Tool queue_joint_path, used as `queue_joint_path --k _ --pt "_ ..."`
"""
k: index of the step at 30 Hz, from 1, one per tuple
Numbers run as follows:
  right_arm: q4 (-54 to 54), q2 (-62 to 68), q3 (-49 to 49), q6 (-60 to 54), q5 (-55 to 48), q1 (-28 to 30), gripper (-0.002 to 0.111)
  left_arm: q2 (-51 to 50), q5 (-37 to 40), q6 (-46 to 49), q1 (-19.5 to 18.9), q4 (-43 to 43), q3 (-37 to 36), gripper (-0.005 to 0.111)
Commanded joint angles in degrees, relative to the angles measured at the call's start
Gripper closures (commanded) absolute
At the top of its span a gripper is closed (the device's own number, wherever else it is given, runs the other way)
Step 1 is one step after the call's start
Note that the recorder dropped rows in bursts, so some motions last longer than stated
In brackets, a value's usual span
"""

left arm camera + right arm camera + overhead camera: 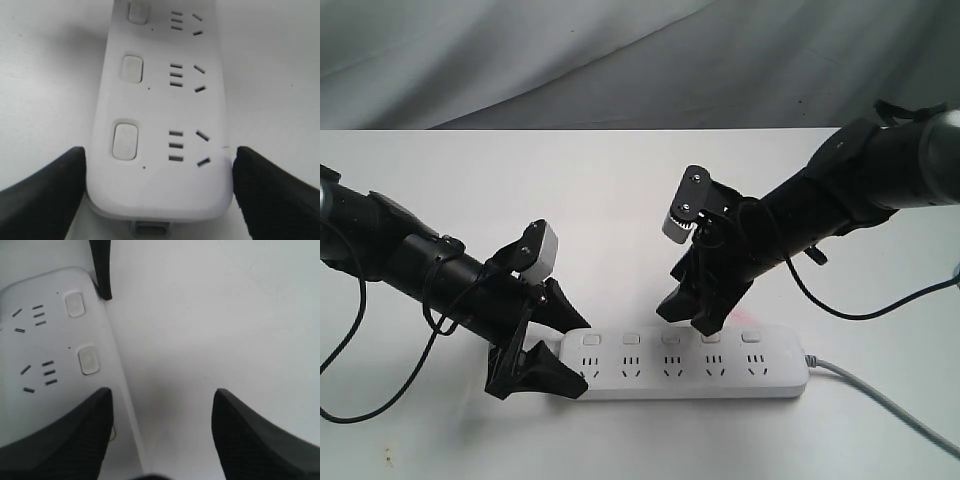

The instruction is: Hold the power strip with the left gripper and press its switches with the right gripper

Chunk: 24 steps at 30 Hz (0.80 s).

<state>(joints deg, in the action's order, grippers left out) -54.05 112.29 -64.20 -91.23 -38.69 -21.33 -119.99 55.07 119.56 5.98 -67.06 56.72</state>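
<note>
On exterior view alone, cord (pixel 880 395); left end effector (pixel 576 352) clamped on power strip (pixel 650 386), right end effector (pixel 688 318) apart.

Lighting: bright, even, diffuse. Shadows: soft grey pools on the white table (pixel 620 180) — darkest at near left, beside the power strip (pixel 775 385). Glare: sheen along the right arm (pixel 920 160). Focus: exterior view sharp; wrist views softer, black fingertips (pixel 65 440) blurred, strip edges low-contrast.
</note>
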Motion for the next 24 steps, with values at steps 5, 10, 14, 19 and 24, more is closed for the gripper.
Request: queue_joint_path --k 5,10,14,19,24 --pt "-0.92 0.08 2.47 -0.48 1.29 0.01 0.054 -0.14 0.64 0.28 0.28 0.83 0.26 0.046" --pt "-2.15 0.08 3.12 -1.31 1.81 0.01 0.054 -0.14 0.64 0.28 0.28 0.36 0.26 0.046" --pt "-4.59 0.08 3.12 -3.38 1.81 0.01 0.054 -0.14 0.64 0.28 0.28 0.22 0.26 0.046" --pt "-4.44 0.08 3.12 -3.38 2.20 0.01 0.054 -0.14 0.64 0.28 0.28 0.22 0.26 0.046" --pt "-4.44 0.08 3.12 -3.38 2.69 0.01 0.054 -0.14 0.64 0.28 0.28 0.22 0.26 0.046"
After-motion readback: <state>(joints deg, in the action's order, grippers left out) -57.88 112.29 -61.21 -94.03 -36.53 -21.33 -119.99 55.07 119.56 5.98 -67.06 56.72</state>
